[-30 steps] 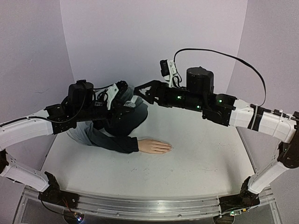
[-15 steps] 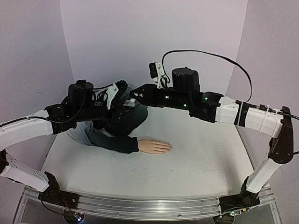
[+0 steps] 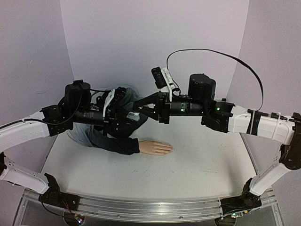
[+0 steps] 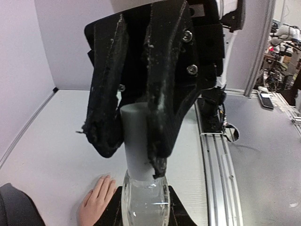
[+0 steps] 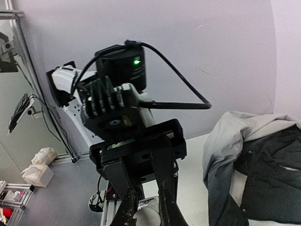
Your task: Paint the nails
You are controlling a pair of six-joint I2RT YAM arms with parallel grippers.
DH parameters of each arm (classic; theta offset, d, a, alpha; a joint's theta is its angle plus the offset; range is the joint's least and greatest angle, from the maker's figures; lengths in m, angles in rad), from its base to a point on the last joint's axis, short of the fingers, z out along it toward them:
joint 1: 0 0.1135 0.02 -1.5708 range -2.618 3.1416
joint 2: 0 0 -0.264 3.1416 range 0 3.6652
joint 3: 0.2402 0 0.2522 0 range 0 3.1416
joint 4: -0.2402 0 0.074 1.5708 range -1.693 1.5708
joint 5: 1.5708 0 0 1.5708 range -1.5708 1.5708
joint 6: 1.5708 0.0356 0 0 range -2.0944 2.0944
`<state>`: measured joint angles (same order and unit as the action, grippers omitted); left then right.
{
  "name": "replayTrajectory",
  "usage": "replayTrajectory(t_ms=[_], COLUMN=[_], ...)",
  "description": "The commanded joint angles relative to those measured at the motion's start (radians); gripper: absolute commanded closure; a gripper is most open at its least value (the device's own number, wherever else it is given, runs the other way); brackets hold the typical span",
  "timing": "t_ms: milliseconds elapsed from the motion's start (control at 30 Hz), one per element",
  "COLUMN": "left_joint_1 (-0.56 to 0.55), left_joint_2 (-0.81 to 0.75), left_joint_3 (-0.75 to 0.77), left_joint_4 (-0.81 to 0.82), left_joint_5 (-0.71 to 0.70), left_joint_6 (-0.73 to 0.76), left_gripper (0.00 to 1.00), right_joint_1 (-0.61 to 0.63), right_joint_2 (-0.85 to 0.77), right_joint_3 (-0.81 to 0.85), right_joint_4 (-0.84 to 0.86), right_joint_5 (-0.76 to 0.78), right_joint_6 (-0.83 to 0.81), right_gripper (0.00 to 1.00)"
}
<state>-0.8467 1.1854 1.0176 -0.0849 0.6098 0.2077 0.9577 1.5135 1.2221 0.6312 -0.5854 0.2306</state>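
A pale mannequin hand (image 3: 155, 148) lies palm down on the table in a dark jacket sleeve (image 3: 115, 141), and its nails (image 3: 170, 149) are too small to make out. Above the jacket, my left gripper (image 4: 145, 214) is shut on a clear glass bottle (image 4: 146, 205) with a pale grey cap (image 4: 135, 141). My right gripper (image 5: 146, 214) faces it, shut on that cap (image 5: 146, 218), with its black fingers (image 4: 162, 94) on either side. Both grippers meet left of centre (image 3: 134, 109) in the top view.
A grey and navy jacket (image 5: 254, 174) is heaped at the back left of the table (image 3: 197, 160). An aluminium rail (image 3: 141, 207) runs along the near edge. Purple walls enclose the back and both sides.
My right gripper has moved left onto the bottle held by the left gripper and has closed from open onto its cap. The left arm has shifted slightly.
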Motion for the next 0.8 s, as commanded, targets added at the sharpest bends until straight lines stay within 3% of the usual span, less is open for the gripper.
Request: replayTrajectory(t_ms=[0,33,67,167,233,400,633,767], left_joint_1=[0.005,0.005,0.005,0.005,0.004,0.001,-0.004,-0.010], left_joint_2=[-0.027,-0.026,-0.025,-0.024,-0.025,-0.013,0.013,0.026], left_joint_3=[0.032,0.031,0.030,0.025,0.015,0.012,0.018,0.026], left_joint_4=[0.106,0.106,0.106,0.105,0.104,0.095,0.091,0.066], left_joint_5=[0.161,0.150,0.129,0.005,-0.089,-0.210,-0.249,-0.290], left_joint_6=[0.000,0.003,0.004,0.024,0.041,0.070,0.081,0.086], left_gripper=[1.00,1.00,1.00,1.00,1.00,1.00,1.00,1.00], right_joint_1=[0.011,0.011,0.011,0.010,0.010,0.010,0.011,0.010], right_joint_2=[-0.015,-0.016,-0.021,-0.047,-0.063,-0.081,-0.020,0.037], right_joint_3=[-0.005,-0.009,-0.008,0.027,0.062,0.126,0.232,0.287], right_joint_4=[0.037,0.034,0.028,-0.089,-0.208,-0.374,-0.485,-0.497], right_joint_5=[-0.114,-0.084,-0.050,0.171,0.295,0.372,0.352,0.343], right_joint_6=[-0.054,-0.030,-0.006,0.104,0.182,0.320,0.323,0.340], right_gripper=[1.00,0.91,0.66,0.23,0.06,0.02,0.02,0.11])
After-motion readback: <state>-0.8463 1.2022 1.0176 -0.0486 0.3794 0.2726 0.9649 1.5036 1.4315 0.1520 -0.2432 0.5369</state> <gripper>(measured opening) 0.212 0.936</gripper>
